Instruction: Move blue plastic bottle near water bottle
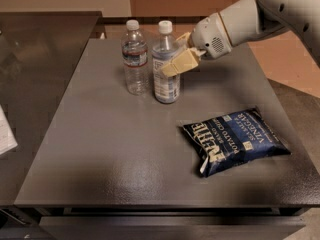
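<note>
The blue plastic bottle (165, 86), with a white cap and a large pale blue label, stands upright at the back middle of the dark grey table (100, 139). The water bottle (135, 59), clear with a narrow red-and-white band, stands upright just left of it, a small gap between them. My gripper (169, 67) reaches in from the upper right and is opening around the blue bottle's upper body; one beige finger (179, 63) shows across its front. The blue bottle's base touches the table.
A dark blue chip bag (232, 139) lies flat at the right front of the table. A darker counter (40, 44) adjoins the table on the left, with a white sheet (5, 134) at its edge. The white arm (260, 14) spans the upper right.
</note>
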`<move>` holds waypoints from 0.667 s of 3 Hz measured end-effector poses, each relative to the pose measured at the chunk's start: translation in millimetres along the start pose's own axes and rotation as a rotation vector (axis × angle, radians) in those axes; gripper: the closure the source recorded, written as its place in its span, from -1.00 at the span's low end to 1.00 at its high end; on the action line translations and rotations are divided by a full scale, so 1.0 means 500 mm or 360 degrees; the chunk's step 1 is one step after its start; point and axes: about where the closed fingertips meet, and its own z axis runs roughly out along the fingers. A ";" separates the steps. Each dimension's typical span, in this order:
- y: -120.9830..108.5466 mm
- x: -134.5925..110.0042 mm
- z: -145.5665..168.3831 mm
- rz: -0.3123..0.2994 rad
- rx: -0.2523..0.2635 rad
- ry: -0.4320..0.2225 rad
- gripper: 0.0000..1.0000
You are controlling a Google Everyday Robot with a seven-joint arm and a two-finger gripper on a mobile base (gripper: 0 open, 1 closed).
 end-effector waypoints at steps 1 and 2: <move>0.007 0.003 0.013 -0.0043 0.0014 0.0004 -0.25; 0.007 0.007 0.015 -0.0078 0.0058 -0.0008 -0.73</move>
